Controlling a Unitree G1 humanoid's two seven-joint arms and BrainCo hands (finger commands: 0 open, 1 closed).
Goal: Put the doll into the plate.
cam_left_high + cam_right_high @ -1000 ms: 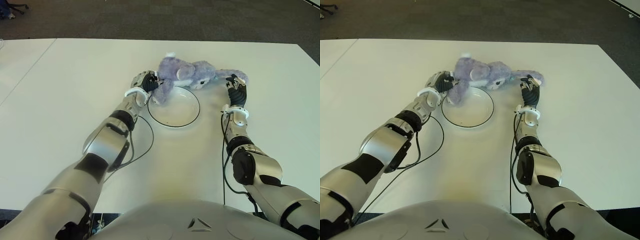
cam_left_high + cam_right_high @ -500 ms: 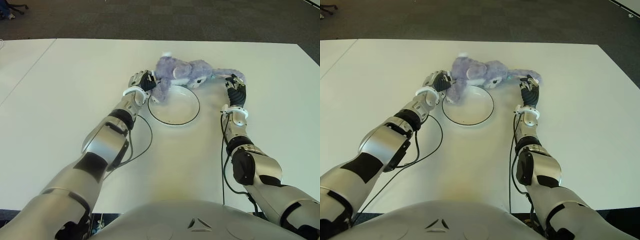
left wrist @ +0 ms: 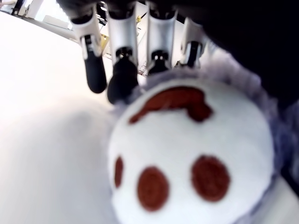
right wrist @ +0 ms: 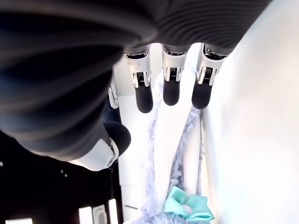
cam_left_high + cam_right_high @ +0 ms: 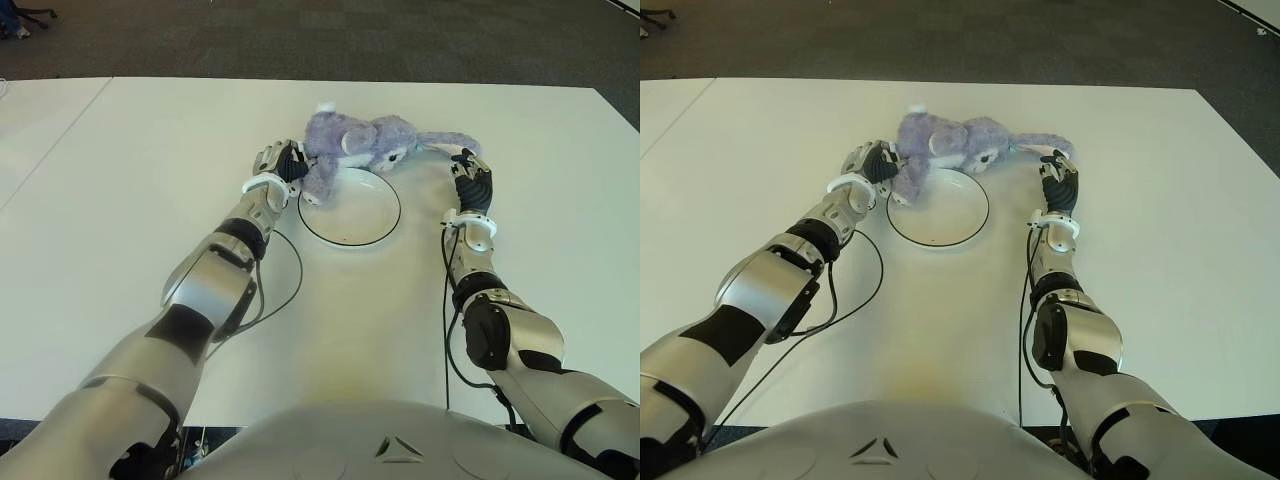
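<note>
No brand, label or writing can be read anywhere. One doll (image 5: 355, 143), a purple plush animal, lies across the far rim of one plate (image 5: 349, 209), a white dish with a dark rim line on the white tabletop (image 5: 120, 200). Taking the plate as the clock face, the doll's body sits at about 12 o'clock, one leg hangs over the rim toward 10 o'clock, and its long ears stretch out to about 2 o'clock. Most of the doll is beyond the rim rather than inside the dish.

The left hand (image 5: 278, 161) is at about 10 o'clock of the plate, its fingers (image 3: 122, 81) clenched on the doll's leg; the left wrist view shows the white paw pad with dark red spots pressed against the palm. The right hand (image 5: 469, 170) is at about 2 o'clock, just beside the end of the ears; its fingers (image 4: 171, 88) hang straight and apart, grasping nothing, with purple fur and a turquoise bow (image 4: 188, 205) beyond them.

Two black cables trail along the two arms.
</note>
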